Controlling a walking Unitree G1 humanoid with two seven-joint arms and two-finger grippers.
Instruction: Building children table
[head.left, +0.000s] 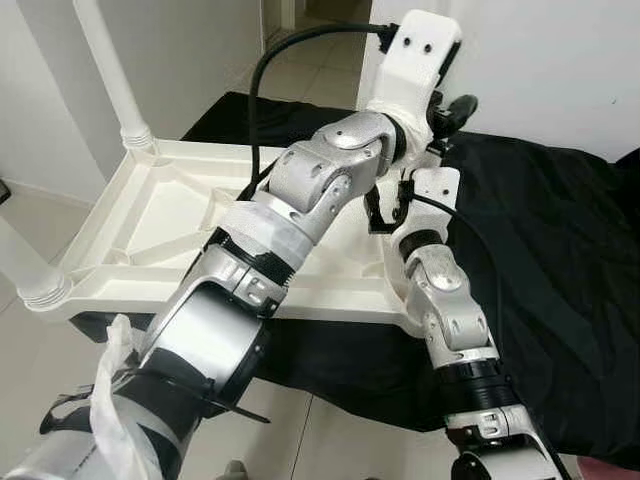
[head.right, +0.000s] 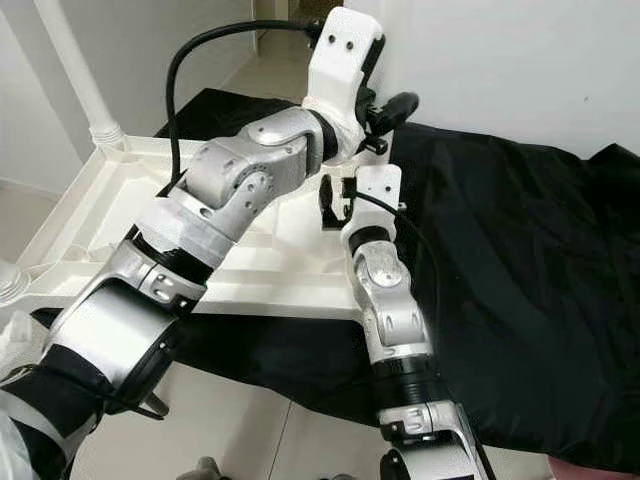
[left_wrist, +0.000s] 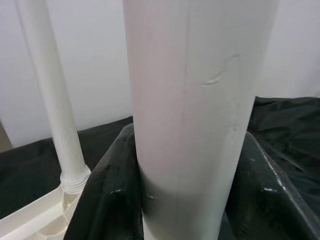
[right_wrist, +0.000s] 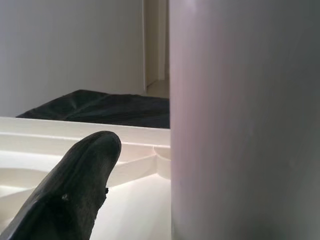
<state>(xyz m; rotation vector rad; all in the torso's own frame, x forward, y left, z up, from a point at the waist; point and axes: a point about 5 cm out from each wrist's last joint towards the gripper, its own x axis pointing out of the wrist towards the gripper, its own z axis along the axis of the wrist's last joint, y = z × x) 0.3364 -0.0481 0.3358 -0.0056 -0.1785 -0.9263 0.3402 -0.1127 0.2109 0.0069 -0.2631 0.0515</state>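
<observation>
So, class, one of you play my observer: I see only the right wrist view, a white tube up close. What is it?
Observer: A table leg, clamped by the left end effector.
Operator: Where's the table?
Observer: The white tabletop lies upside down on a black cloth.
Operator: Any other legs fitted?
Observer: Yes, two more legs stand in its left corners.

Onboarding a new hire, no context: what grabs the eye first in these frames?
The two silver arms crossing mid-frame, the left claw raised above the right claw. Both reach over a white tabletop lying upside down on a black cloth, with two white legs already standing at its left corners. Both wrist views show another white leg close up.
</observation>
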